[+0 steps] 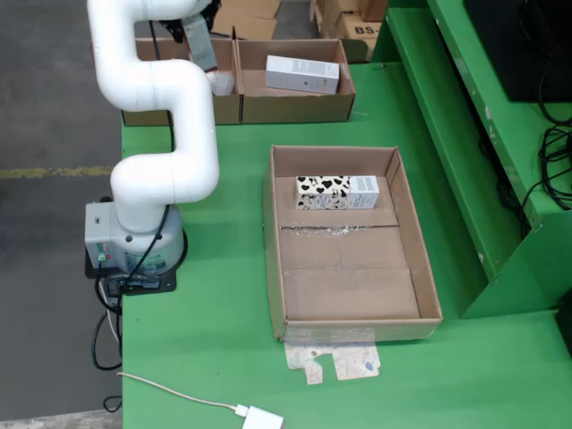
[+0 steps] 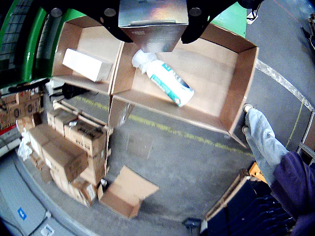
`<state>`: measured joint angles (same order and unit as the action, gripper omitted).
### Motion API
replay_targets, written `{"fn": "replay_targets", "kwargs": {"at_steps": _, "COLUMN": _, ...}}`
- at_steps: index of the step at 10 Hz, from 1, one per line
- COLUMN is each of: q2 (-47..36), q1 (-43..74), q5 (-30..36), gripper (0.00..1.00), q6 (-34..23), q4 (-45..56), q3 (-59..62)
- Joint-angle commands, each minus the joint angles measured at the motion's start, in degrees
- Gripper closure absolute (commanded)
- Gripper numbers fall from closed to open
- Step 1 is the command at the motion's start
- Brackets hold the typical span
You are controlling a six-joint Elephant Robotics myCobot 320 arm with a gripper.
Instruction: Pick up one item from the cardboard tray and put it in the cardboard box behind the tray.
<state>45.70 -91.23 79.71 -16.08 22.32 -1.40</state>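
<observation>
The cardboard tray (image 1: 420, 268) lies on the green table and holds one cow-patterned carton (image 1: 337, 191) at its far end. Behind it stand two cardboard boxes. My gripper (image 1: 198, 27) is above the left box (image 1: 179, 112), shut on a grey carton (image 1: 202, 49). In the wrist view the gripper (image 2: 153, 19) grips this grey carton (image 2: 153, 27) between its dark fingers (image 2: 202, 22), above the box (image 2: 236, 73). A white bottle with a green label (image 2: 162, 78) lies in that box; it also shows in the still view (image 1: 221, 82).
The right box (image 1: 299, 107) holds a white carton (image 1: 302, 74), also seen in the wrist view (image 2: 86, 65). The arm's base (image 1: 134, 241) stands left of the tray. A green shelf frame (image 1: 465, 134) runs along the right. A person's leg (image 2: 266, 142) and stacked boxes (image 2: 64, 152) are beyond the table.
</observation>
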Motion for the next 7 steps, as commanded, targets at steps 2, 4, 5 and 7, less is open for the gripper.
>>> {"fn": "replay_targets", "kwargs": {"at_steps": 2, "q2": 0.4, "q1": 2.8, "q5": 1.3, "gripper": 1.00, "q6": -1.5, "q4": 0.3, "q3": 1.4}}
{"fn": "replay_targets", "kwargs": {"at_steps": 4, "q2": 1.8, "q1": 3.7, "q5": 1.8, "gripper": 1.00, "q6": -1.5, "q4": 0.9, "q3": 1.4}}
{"fn": "replay_targets", "kwargs": {"at_steps": 5, "q2": 3.5, "q1": 4.6, "q5": 2.1, "gripper": 1.00, "q6": -1.9, "q4": 1.2, "q3": 1.4}}
{"fn": "replay_targets", "kwargs": {"at_steps": 7, "q2": 5.1, "q1": 5.3, "q5": 2.2, "gripper": 1.00, "q6": -2.2, "q4": 0.0, "q3": 1.4}}
